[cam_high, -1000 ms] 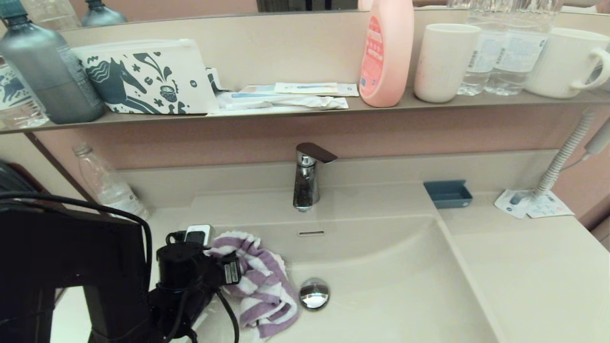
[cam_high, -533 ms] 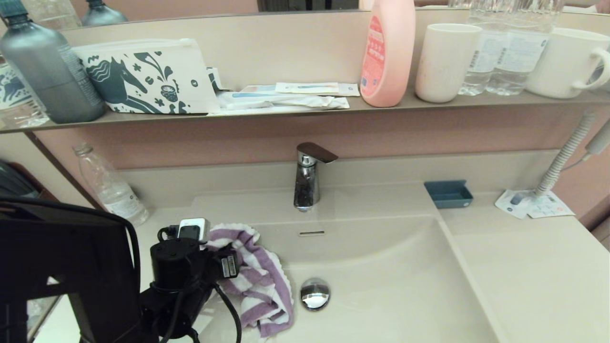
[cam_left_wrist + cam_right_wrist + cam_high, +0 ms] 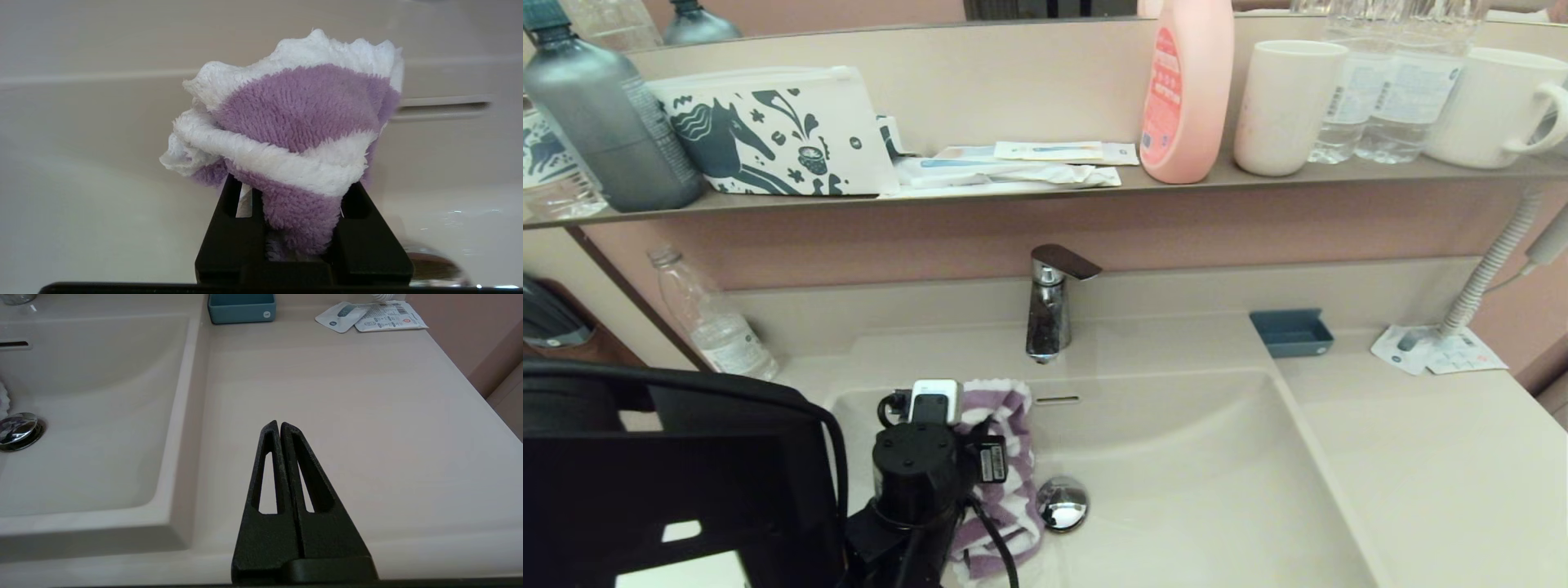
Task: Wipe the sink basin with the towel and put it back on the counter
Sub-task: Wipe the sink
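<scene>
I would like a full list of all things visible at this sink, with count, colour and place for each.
sink basin: 1, beige, centre
drain plug: 1, chrome, basin floor
towel: 1, purple and white, in the basin beside the plug
counter: 1, beige, right of the basin
faucet: 1, chrome, behind the basin
tray: 1, blue, counter back
clear bottles: 4, one left of the basin, one shelf left, two shelf right
pouch: 1, white with dark horse print, shelf
grey bottle: 1, shelf left
pink bottle: 1, shelf
cups: 2, white, shelf right
left pincer: shut on the towel, in the basin
right pincer: shut, above the counter
</scene>
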### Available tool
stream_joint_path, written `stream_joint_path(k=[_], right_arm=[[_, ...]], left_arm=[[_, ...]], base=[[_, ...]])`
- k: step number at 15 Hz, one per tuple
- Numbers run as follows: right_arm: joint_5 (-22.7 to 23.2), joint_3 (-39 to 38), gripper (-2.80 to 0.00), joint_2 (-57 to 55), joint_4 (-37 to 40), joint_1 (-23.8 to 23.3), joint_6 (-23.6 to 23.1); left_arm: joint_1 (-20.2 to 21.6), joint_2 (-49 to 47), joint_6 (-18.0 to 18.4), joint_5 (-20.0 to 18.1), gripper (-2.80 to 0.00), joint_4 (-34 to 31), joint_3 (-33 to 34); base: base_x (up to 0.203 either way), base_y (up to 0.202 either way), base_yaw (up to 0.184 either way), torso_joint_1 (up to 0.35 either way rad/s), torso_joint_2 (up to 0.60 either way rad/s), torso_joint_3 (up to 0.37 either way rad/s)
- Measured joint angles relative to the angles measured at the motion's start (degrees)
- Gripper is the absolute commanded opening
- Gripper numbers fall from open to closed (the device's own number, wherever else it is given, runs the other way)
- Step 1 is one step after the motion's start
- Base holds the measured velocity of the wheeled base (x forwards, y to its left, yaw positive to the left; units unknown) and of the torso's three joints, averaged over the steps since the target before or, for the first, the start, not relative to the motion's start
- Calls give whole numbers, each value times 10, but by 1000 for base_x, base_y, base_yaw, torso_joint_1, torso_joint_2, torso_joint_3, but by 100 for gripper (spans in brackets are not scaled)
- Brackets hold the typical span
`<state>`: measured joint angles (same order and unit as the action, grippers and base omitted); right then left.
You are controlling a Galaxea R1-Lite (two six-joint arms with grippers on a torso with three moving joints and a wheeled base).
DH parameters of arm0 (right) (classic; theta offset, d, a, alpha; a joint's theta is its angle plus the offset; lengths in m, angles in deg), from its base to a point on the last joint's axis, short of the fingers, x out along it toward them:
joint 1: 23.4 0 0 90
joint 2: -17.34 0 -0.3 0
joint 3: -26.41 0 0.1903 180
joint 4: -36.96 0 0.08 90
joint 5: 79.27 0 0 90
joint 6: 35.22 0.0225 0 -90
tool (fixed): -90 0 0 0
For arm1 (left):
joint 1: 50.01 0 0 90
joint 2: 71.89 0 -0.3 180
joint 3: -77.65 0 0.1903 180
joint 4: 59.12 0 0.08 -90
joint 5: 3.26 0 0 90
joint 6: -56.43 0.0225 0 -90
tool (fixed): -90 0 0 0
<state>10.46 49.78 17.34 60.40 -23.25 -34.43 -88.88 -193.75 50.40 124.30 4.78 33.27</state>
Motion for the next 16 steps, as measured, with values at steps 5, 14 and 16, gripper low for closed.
stream_joint_path(k=[5, 14, 16], right_arm=[[0, 0, -280, 0, 0, 0, 0], [0, 0, -280, 0, 0, 0, 0], [0, 0, -280, 0, 0, 0, 0]], left_arm=[[-60, -38, 4, 24, -280, -20, -76], [-131, -37, 4, 54, -280, -112, -169], [-131, -37, 3, 54, -280, -112, -167]], base=[[0, 0, 0, 0, 0, 0], [0, 0, 0, 0, 0, 0], [0, 0, 0, 0, 0, 0]])
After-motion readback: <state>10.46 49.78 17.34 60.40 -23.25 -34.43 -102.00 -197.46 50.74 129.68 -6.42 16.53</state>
